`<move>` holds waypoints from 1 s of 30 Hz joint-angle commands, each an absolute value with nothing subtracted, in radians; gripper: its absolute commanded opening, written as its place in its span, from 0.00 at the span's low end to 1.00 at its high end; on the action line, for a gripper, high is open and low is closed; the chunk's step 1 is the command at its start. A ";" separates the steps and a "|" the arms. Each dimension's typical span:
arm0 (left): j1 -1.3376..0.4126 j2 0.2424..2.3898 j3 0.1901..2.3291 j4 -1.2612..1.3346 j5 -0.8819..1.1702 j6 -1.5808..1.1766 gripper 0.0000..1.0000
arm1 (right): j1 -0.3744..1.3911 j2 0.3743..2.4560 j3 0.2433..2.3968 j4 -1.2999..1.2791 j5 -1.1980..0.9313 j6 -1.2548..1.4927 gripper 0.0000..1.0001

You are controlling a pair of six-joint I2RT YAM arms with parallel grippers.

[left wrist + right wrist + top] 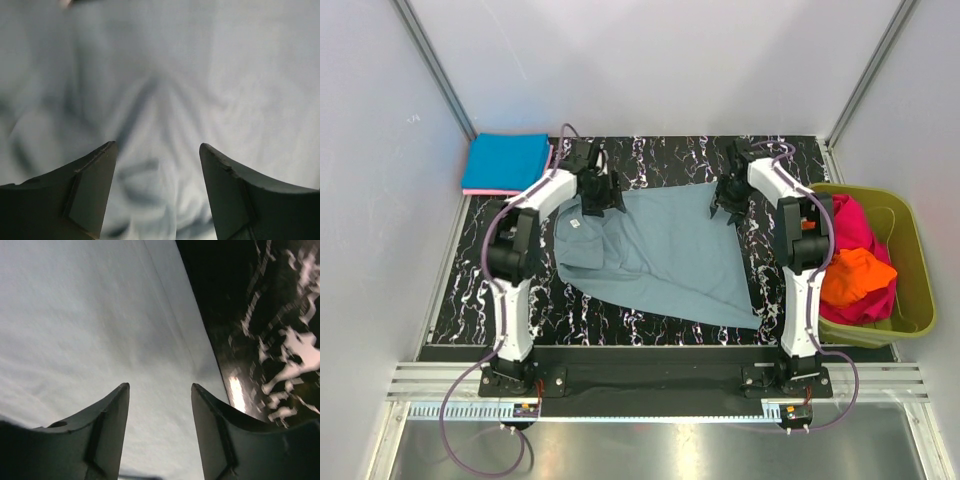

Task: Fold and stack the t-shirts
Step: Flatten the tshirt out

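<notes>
Shirt [660, 250] (grey-blue) lies spread out.

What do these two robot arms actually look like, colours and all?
The left arm and right arm are white tube-like segments linked by chunky black joints, on black bases. Thin purple cables loop from the bases and along the arms. The left gripper and right gripper each have two dark, tapered fingers.

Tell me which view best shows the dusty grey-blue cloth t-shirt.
Top external: the whole dusty grey-blue cloth t-shirt shows, spread across the black marbled mat. Left wrist shows only a blurred wrinkled patch; right wrist only a smooth patch and one edge.
</notes>
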State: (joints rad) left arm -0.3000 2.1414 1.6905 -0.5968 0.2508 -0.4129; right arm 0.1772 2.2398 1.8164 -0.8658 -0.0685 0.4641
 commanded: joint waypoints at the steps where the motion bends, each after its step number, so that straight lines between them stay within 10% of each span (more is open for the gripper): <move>1: -0.296 1.876 1.617 -0.632 0.157 -0.350 0.72 | 0.176 2.090 1.809 -0.940 -0.018 0.388 0.60; 10: -0.362 1.611 1.296 -0.647 0.054 -0.370 0.71 | 0.187 1.698 1.378 -0.784 -0.167 0.433 0.67; 30: -0.557 1.875 1.365 -0.703 -0.305 -0.571 0.54 | 0.195 1.261 1.034 -0.778 -0.271 0.420 0.66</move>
State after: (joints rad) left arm -0.5365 1.8759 1.3350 -0.6910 -0.1864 -0.5507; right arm 0.1898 1.2865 1.0340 -0.7975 -0.2489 0.4412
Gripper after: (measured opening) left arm 0.545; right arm 0.664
